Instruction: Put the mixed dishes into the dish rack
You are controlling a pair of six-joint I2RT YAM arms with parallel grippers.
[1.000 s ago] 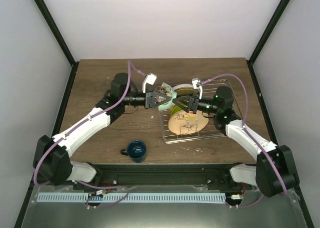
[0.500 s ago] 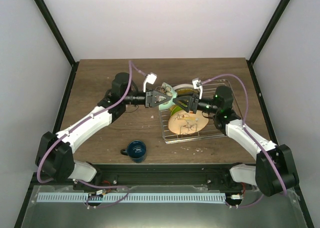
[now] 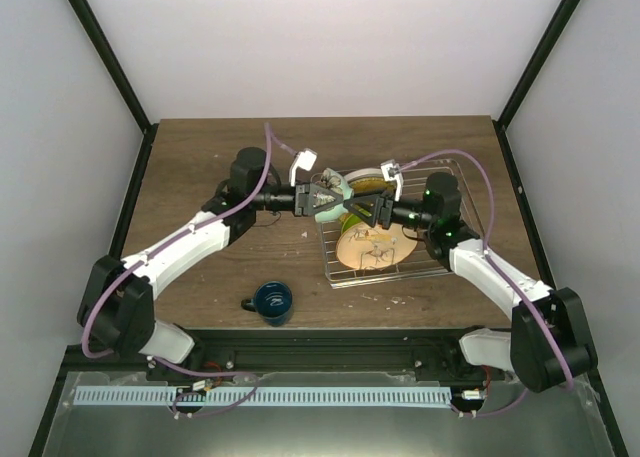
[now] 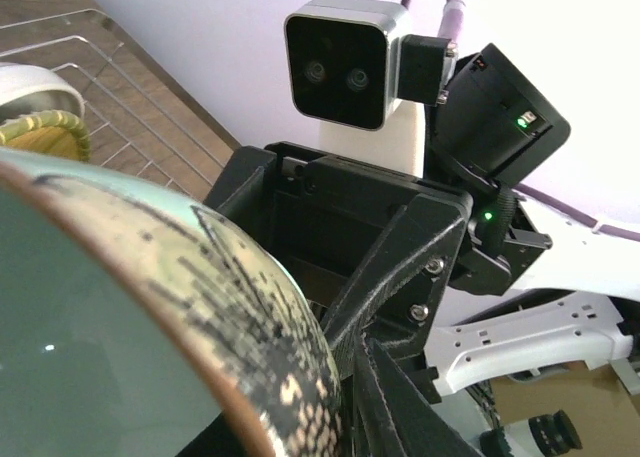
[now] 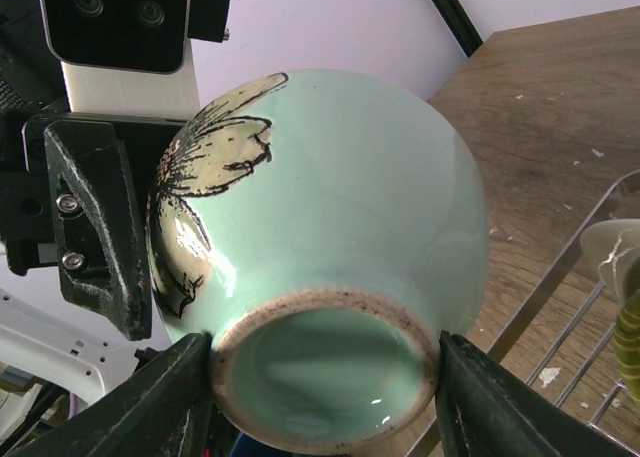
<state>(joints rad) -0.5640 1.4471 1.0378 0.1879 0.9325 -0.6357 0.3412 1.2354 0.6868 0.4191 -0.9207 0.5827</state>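
The pale mint bowl (image 3: 334, 189) hangs in the air between both grippers, at the left edge of the dish rack (image 3: 470, 182). My right gripper (image 5: 325, 377) is shut on the bowl (image 5: 340, 197); its two fingers press on either side of the foot ring. My left gripper (image 3: 320, 199) is at the bowl's rim (image 4: 130, 307). One of its fingers (image 5: 100, 227) lies against the painted outer wall, and the other is hidden. In the rack stand a tan plate with a drawing (image 3: 372, 245) and yellow-green plates (image 3: 362, 185). The dark blue mug (image 3: 272, 299) sits on the table, near the front.
The rack's wire rim (image 5: 590, 307) runs just below and to the right of the bowl. A white plate edge (image 5: 615, 257) shows inside it. Small crumbs (image 3: 400, 299) lie on the wood in front of the rack. Black frame posts flank the table.
My left arm has swung a little to the right, its elbow moving in. The bowl and both grippers stay almost where they were, at the rack's left edge.
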